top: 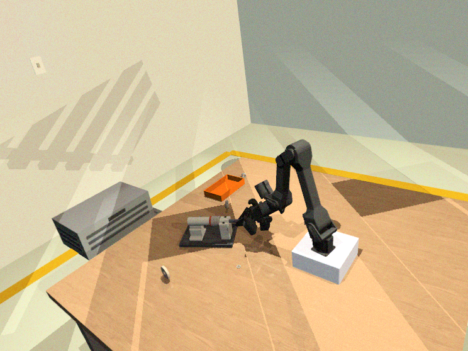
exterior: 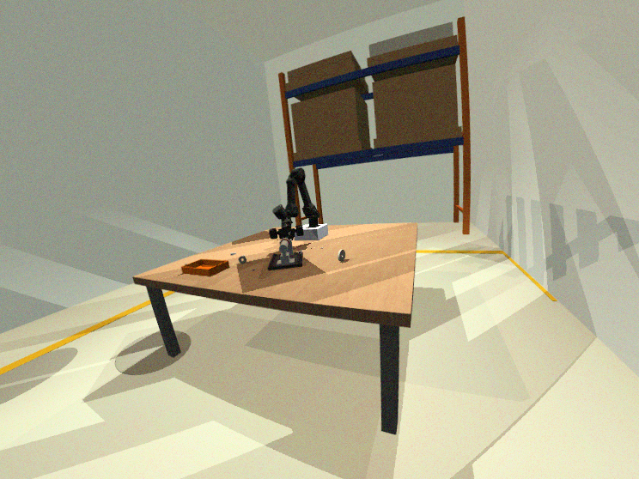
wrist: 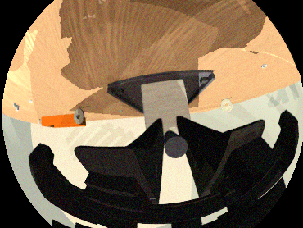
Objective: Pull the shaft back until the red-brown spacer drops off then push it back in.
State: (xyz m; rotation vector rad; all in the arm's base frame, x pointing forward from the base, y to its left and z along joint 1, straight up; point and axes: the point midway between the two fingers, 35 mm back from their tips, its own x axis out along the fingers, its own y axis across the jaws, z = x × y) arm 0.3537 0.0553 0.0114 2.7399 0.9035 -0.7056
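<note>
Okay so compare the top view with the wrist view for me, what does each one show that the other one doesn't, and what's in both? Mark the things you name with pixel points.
Only the top view: the red-brown ring-shaped spacer (top: 210, 220) in line with the shaft, the white box-shaped arm base (top: 315, 266) and the grey slotted metal cabinet (top: 102, 215).

Only the wrist view: the round end face of the dark shaft (wrist: 176, 147) between the black gripper's (top: 240, 222) (wrist: 169, 123) fingers.

Both: that gripper, the orange rectangular tray (top: 214, 197) (wrist: 57, 120) and the dark flat fixture plate (top: 206, 244) (wrist: 127, 90).

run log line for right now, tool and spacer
tool: shut on shaft | red-brown spacer: still up in the row, not dropped | release: not done
</note>
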